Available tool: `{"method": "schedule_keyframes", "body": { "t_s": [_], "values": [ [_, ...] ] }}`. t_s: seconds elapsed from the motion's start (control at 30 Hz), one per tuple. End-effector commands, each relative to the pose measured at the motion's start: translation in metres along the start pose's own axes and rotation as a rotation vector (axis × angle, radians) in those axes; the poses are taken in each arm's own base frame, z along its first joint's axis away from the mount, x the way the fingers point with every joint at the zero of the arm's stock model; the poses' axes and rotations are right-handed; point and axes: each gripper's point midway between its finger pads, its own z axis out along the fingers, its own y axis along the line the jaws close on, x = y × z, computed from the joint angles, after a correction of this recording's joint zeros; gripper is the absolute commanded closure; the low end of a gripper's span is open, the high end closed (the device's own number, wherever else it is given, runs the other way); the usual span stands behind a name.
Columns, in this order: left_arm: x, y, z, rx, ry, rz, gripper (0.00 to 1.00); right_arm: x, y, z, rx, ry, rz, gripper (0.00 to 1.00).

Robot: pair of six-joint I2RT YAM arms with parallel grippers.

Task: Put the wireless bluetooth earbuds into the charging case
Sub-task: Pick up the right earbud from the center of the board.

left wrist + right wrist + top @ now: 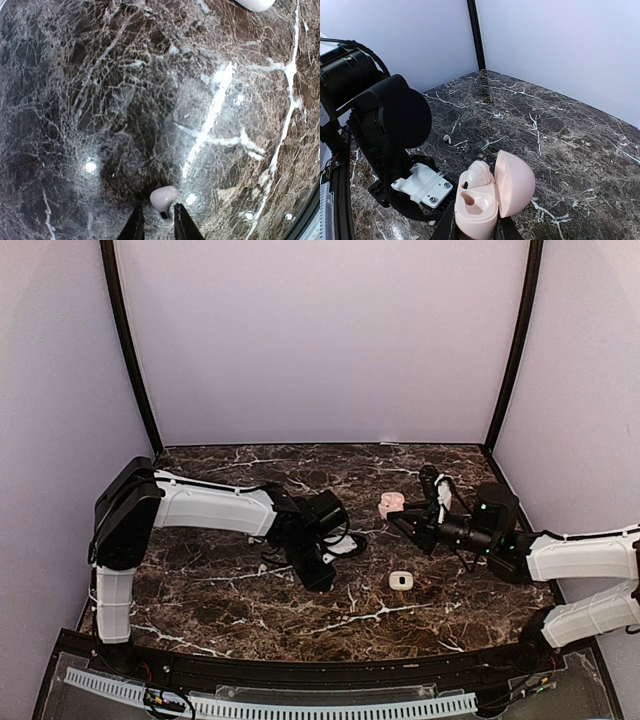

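A tiny white earbud (164, 196) lies on the dark marble, its stem between the tips of my left gripper (159, 210). The jaws stand narrowly apart around it, with a gap on the left side. In the top view the left gripper (322, 576) points down at the table's middle. My right gripper (475, 222) is shut on the open pink charging case (479, 205) and holds it above the table, lid (516, 184) tipped to the right. One earbud (481, 173) sits in the far slot; the near slot (472, 200) is empty. The case also shows in the top view (390, 503).
A small white closed case (401, 580) lies on the marble right of the left gripper; its edge shows in the left wrist view (255, 4). The left arm's black wrist (390, 117) is close to the pink case. A small white curved piece (447, 138) lies beyond it.
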Motion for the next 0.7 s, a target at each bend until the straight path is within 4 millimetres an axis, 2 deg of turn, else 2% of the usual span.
{"method": "schedule_keyframes", "body": {
  "t_s": [0.0, 0.17, 0.43, 0.57, 0.67],
  "values": [
    [0.004, -0.001, -0.001, 0.023, 0.034, -0.009, 0.8, -0.012, -0.001, -0.003, 0.009, -0.043, -0.023, 1.0],
    [0.003, -0.001, 0.001, 0.028, 0.035, -0.013, 0.83, -0.011, -0.001, -0.003, 0.009, -0.042, -0.021, 1.0],
    [0.001, -0.003, -0.003, 0.046, 0.022, -0.029, 0.94, -0.011, -0.001, -0.002, 0.007, -0.039, -0.02, 1.0],
    [-0.006, 0.0, -0.014, 0.051, -0.032, -0.051, 1.0, -0.011, -0.002, -0.002, 0.01, -0.039, -0.019, 1.0],
    [-0.011, 0.005, -0.033, 0.053, -0.105, -0.07, 1.0, -0.012, -0.002, -0.002, 0.013, -0.041, -0.017, 1.0]
  ]
}}
